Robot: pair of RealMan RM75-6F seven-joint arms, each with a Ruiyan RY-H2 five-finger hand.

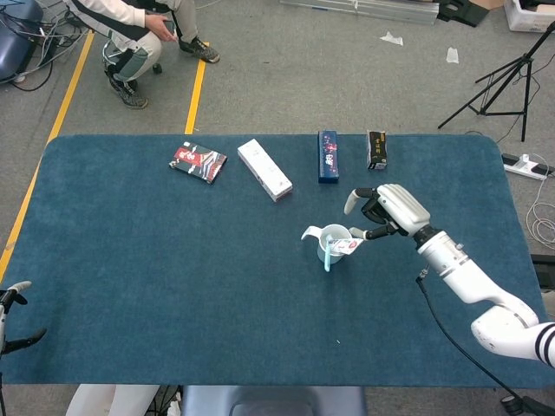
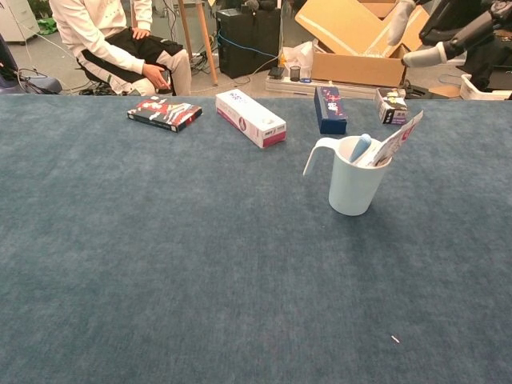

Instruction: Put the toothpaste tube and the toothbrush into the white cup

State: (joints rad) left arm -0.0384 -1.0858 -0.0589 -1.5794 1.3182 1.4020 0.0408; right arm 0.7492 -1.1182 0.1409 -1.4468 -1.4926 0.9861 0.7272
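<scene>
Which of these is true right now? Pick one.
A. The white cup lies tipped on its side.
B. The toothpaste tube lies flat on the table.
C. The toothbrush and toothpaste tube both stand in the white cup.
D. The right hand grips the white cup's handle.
C: the toothbrush and toothpaste tube both poke out of the upright white cup, while the right hand hovers apart from it, holding nothing.
</scene>
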